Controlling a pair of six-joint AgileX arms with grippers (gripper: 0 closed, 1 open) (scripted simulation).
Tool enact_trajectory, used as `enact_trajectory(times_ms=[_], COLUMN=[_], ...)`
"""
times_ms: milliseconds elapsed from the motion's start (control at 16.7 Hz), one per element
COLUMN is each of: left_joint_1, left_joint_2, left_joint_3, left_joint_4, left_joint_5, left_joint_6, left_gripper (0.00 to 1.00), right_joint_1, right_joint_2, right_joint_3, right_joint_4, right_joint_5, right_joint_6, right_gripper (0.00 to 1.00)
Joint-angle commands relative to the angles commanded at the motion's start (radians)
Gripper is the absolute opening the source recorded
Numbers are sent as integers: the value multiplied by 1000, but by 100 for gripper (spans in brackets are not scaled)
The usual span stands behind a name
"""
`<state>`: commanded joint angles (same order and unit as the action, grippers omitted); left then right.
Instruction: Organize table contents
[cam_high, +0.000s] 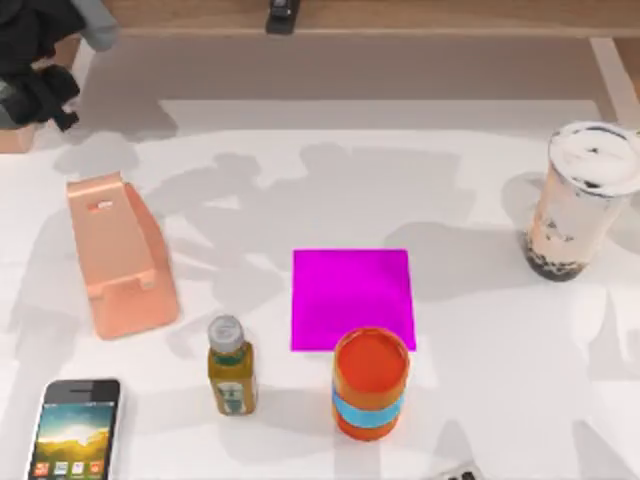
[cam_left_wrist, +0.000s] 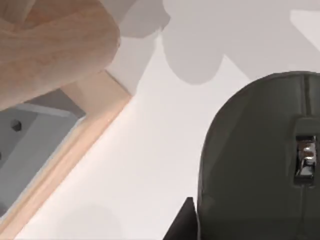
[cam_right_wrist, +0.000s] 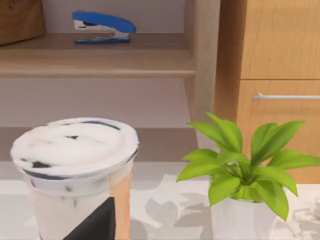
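The left claw (cam_high: 45, 95) sits at the far-left corner of the tabletop (cam_high: 480, 380), well behind the peach phone stand (cam_high: 118, 258), which serves as landmark here; in the top view I cannot tell how its fingers stand. There too, the smartphone (cam_high: 75, 430) lies flat just in front of the stand, the milk-tea cup (cam_high: 585, 200) stands upright far to the stand's right, and the magenta mat (cam_high: 352, 298), small amber bottle (cam_high: 231, 365) and orange can (cam_high: 370, 383) lie between. In the left wrist view the dark grey mouse (cam_left_wrist: 260, 160) looms very close, one dark finger (cam_left_wrist: 181, 225) beside it, wooden shelf (cam_left_wrist: 70, 145) edge beyond; whether it is held I cannot tell. In the right wrist view the cup (cam_right_wrist: 77, 175) is close, a dark finger (cam_right_wrist: 97, 222) across its wall, the potted plant (cam_right_wrist: 242, 170) beside it; grip not visible. I judge the mouse is being handled; next comes settling it, perhaps on the mat, gently
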<state>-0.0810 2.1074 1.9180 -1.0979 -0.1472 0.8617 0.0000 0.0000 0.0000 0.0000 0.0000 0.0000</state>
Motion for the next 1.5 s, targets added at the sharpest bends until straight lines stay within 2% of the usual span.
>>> enact_trajectory(times_ms=[360, 540, 720, 840, 1020, 1500], left_joint_1=[-290, -430, -546, -603, -646, -648], left_joint_2=[131, 201, 246, 262, 267, 268], left_joint_3=[45, 42, 41, 46, 55, 49], left_joint_4=[-16, -39, -59, -70, -83, -74], left_joint_5=[56, 93, 126, 143, 156, 156], left_joint_6=[-796, -1110, -1349, -1462, -1550, -1557], left_gripper=[0, 0, 0, 0, 0, 0], right_joint_1=[0, 0, 0, 0, 0, 0], right_joint_2=[0, 0, 0, 0, 0, 0], right_joint_3=[0, 0, 0, 0, 0, 0], right_joint_4=[0, 0, 0, 0, 0, 0], right_joint_5=[0, 0, 0, 0, 0, 0], right_joint_6=[0, 0, 0, 0, 0, 0], right_gripper=[100, 100, 100, 100, 100, 100])
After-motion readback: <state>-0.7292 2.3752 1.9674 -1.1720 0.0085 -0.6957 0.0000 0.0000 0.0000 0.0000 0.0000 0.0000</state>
